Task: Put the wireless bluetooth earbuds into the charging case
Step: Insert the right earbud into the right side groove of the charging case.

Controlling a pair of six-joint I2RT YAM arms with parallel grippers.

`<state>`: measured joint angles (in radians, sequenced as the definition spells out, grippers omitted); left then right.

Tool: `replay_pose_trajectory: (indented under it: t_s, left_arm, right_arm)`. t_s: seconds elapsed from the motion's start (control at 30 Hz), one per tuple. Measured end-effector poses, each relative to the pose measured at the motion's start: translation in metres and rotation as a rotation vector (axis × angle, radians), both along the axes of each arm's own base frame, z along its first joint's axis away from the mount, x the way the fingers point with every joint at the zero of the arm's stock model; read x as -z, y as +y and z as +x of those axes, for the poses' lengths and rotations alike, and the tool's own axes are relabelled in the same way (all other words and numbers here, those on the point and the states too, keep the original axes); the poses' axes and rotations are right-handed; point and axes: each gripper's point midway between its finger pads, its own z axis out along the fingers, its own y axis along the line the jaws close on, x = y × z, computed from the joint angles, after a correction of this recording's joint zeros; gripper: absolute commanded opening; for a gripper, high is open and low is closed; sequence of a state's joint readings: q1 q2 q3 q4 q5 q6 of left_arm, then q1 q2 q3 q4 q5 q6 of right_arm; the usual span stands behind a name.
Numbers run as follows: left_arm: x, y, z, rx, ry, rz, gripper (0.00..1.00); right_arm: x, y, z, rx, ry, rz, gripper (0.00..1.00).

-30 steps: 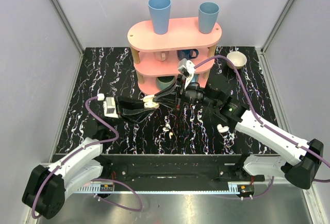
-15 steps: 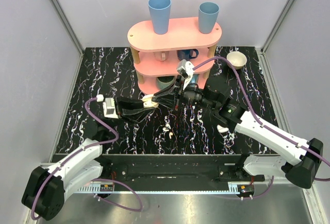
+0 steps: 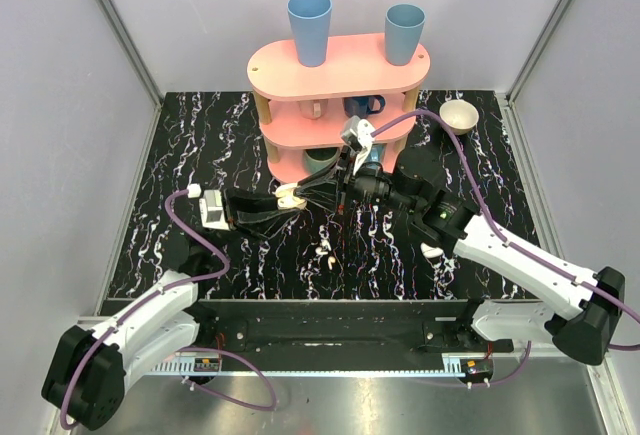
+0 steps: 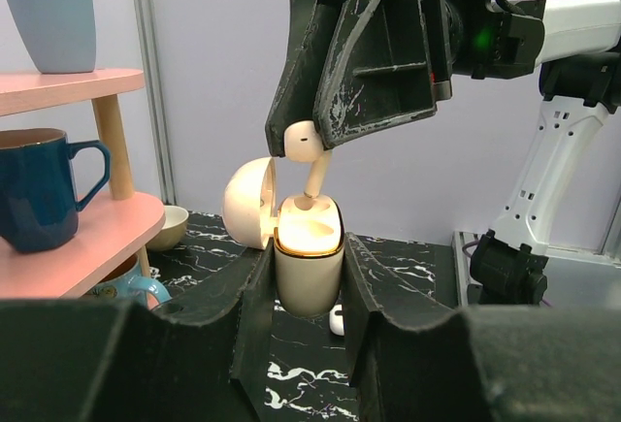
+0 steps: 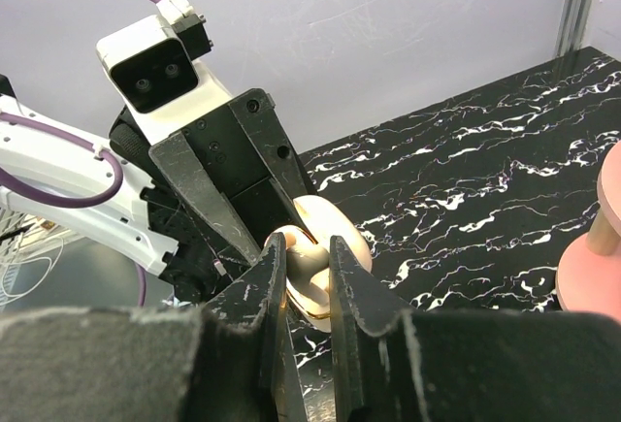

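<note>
Presently my right gripper (image 5: 303, 255) is clenched on one earbud (image 4: 303, 139), with the stem vertical and its tip at the mouth of the charging case (image 4: 309, 278) directly beneath. My left gripper (image 4: 308, 252) clamps that case upright, with the lid (image 4: 247, 199) hinged open. Travel required, in my judgement: straight down. The second earbud (image 4: 337, 321) lies on the table (image 4: 408, 267), outside the case.

A black tabletop (image 3: 200, 135) with white squiggly lines sits between plain pale walls (image 3: 180, 15) with shiny metal posts (image 3: 122, 37) in the corners, and a pink shelf (image 3: 345, 67) holding two blue cups (image 3: 309, 27) stands at the back.
</note>
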<state>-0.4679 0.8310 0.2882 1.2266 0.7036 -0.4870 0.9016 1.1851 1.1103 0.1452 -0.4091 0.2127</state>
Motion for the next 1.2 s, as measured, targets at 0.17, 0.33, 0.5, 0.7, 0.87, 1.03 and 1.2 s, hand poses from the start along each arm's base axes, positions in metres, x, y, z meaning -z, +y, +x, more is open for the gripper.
replay_pose_trajectory:
  t_s: [0.17, 0.33, 0.5, 0.7, 0.87, 1.03, 1.2]
  left_arm:
    - [0.001, 0.000, 0.000, 0.000, 0.004, 0.003, 0.00]
    - [0.001, 0.000, 0.001, 0.000, 0.005, 0.003, 0.00]
    - [0.000, 0.000, 0.000, 0.000, -0.002, -0.001, 0.00]
    - [0.001, 0.000, 0.001, -0.001, 0.001, 0.000, 0.00]
    - [0.001, 0.000, 0.001, -0.002, 0.001, 0.001, 0.00]
    - [0.003, 0.000, 0.002, -0.010, -0.005, 0.009, 0.00]
    - [0.001, 0.001, 0.004, -0.025, -0.014, 0.001, 0.00]
  right_arm:
    - [0.002, 0.002, 0.001, 0.000, 0.003, 0.003, 0.17]
    - [0.002, 0.003, 0.001, -0.001, 0.011, 0.011, 0.17]
    - [0.004, 0.004, 0.002, -0.002, 0.021, 0.014, 0.17]
    - [0.006, 0.005, 0.003, 0.000, 0.024, 0.011, 0.17]
    - [0.007, 0.005, 0.004, 0.005, 0.028, 0.006, 0.20]
    - [0.011, 0.004, 0.004, 0.007, 0.034, -0.007, 0.32]
    - [0.019, 0.004, 0.003, 0.005, 0.049, -0.036, 0.42]
